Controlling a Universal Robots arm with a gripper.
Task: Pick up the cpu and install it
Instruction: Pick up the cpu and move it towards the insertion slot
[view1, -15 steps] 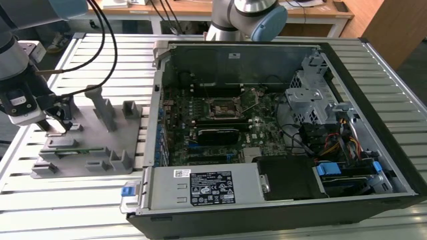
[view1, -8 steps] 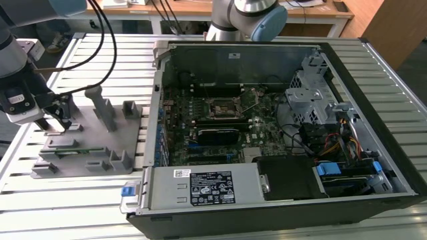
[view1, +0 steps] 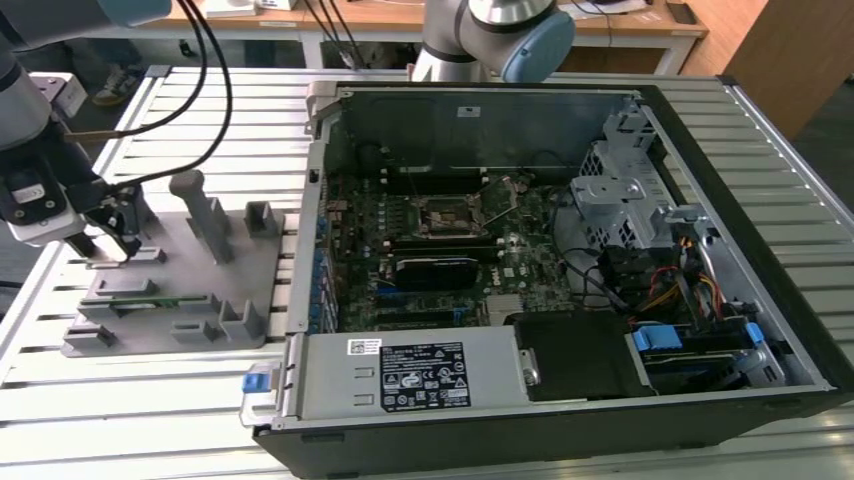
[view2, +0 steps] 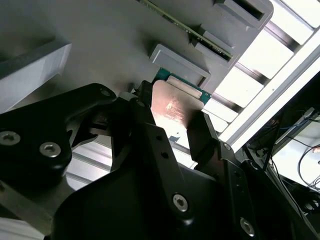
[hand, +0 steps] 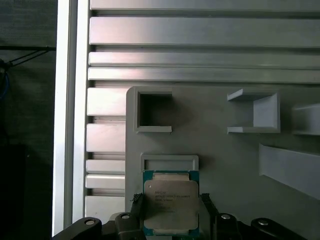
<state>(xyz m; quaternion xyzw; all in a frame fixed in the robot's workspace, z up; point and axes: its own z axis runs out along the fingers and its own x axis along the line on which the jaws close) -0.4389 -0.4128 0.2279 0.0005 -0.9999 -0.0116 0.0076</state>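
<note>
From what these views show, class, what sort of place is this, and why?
Probably a robotics lab or assembly bench: an open computer case lies on a slatted metal table, with a gripper at a cpu over a grey fixture.

We see a silver slatted aluminium bench (view1: 134, 410) w/ a grey plastic fixture (view1: 200, 290) at the exterior view's left & an open black PC case (view1: 507, 125) just beside it.

The cpu (hand: 171, 200) is shiny silver with a green edge. Under the cpu, the fixture (hand: 215, 150) is plain grey.
</note>
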